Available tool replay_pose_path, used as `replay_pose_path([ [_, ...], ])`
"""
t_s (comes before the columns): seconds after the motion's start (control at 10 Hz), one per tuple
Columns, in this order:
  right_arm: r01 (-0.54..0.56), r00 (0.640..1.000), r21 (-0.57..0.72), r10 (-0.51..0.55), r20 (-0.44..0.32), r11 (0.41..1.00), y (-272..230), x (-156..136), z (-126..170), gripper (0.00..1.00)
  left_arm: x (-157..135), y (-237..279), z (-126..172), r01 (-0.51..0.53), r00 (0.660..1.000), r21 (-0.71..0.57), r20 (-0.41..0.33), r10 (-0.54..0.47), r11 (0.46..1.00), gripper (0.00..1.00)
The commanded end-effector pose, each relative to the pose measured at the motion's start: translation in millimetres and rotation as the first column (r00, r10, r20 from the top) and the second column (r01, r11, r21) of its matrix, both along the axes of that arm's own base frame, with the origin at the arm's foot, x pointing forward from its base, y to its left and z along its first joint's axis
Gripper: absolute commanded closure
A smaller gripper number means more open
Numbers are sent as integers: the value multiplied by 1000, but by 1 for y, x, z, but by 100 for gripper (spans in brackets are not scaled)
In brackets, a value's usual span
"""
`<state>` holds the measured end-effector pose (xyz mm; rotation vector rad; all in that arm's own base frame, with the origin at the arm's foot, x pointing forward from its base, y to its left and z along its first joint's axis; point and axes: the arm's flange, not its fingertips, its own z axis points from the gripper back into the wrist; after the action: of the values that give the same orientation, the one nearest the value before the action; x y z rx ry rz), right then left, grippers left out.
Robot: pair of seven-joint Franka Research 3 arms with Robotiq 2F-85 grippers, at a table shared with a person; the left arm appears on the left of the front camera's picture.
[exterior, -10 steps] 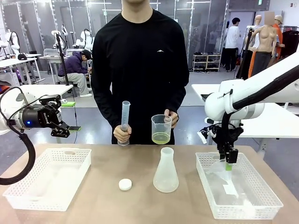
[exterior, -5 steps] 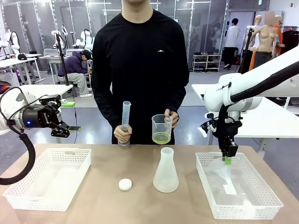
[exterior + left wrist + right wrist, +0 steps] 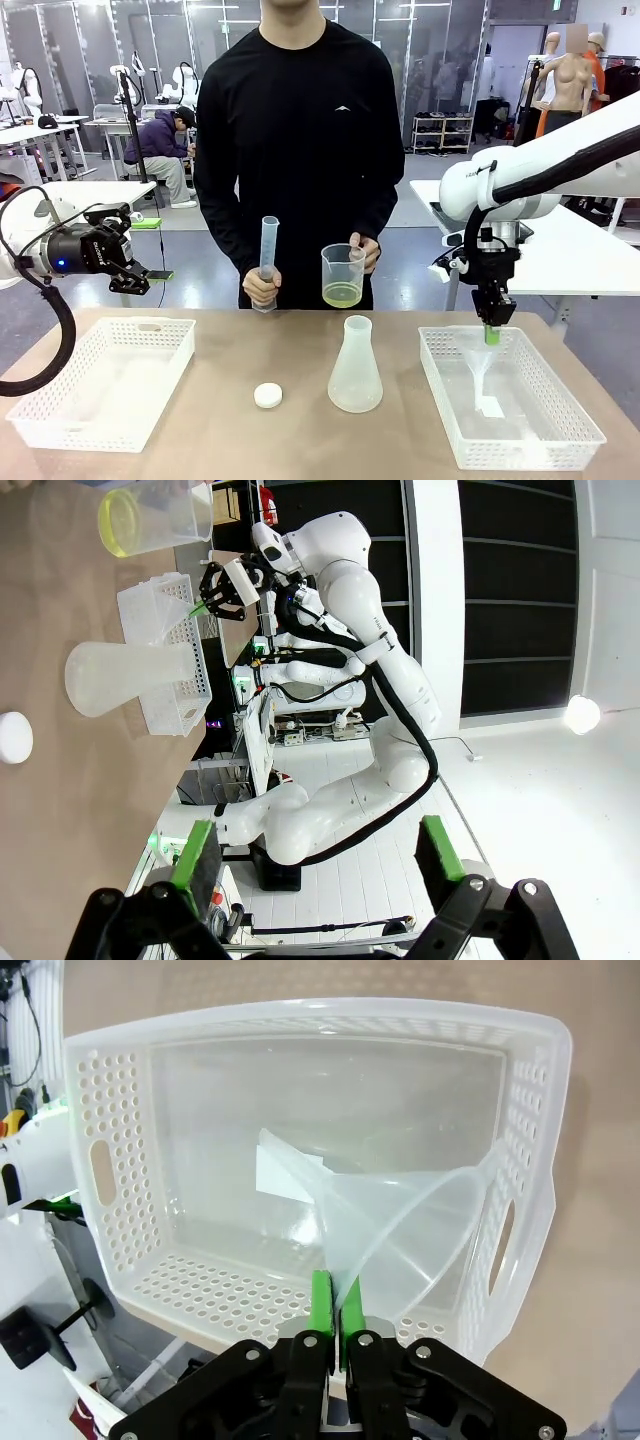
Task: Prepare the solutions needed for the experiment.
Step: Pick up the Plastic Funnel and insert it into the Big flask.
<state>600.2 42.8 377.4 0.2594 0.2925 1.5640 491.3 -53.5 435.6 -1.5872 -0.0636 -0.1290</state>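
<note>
Just changed: right gripper [image 3: 490, 334] pinched shut on rim of clear funnel [image 3: 481, 368], raised from low inside right basket [image 3: 520, 452]; spout hanging down, clear of basket floor or not, cannot tell.
Meaning for task: funnel secured, likely bound for Erlenmeyer flask [image 3: 355, 372]; pouring not begun.
Yellow solution [image 3: 342, 295]: shallow in beaker [image 3: 343, 262], held in person's hand [image 3: 366, 252] beyond flask; graduated cylinder [image 3: 268, 245] in other hand.
Left gripper [image 3: 152, 275]: jaws wide, empty, hovering beyond left basket [image 3: 130, 322].
Edges: basket wall on flask side to clear.
Open room: bare tabletop [image 3: 400, 405] between basket and flask; white cap [image 3: 267, 395] left of flask, apart.
</note>
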Motion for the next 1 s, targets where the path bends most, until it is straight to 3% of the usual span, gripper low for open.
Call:
replay_pose_path([
  [0.0, 17, 999, -38, -15, 51, 999, 7, 0, 9, 100, 0, 0, 0, -1, 1000, -1, 1, 1, 1000, 0],
  [0.2, 12, 988, -100, 3, 154, 995, 15, -16, 50, 100, 0, 0, 0, -1, 1000, -1, 1, 1, 1000, 0],
  [0.4, 22, 953, -146, 24, 302, 989, 27, -43, 96, 100, 0, 0, 0, -1, 1000, -1, 1, 1, 1000, 0],
  [0.7, 51, 884, -200, 49, 465, 979, 43, -91, 145, 100, 0, 0, 0, -1, 1000, -1, 1, 1, 1000, 0],
  [0.9, 99, 807, -221, 52, 588, 970, 52, -134, 171, 100, 0, 0, 0, -1, 1000, -1, 1, 1, 1000, 0],
])
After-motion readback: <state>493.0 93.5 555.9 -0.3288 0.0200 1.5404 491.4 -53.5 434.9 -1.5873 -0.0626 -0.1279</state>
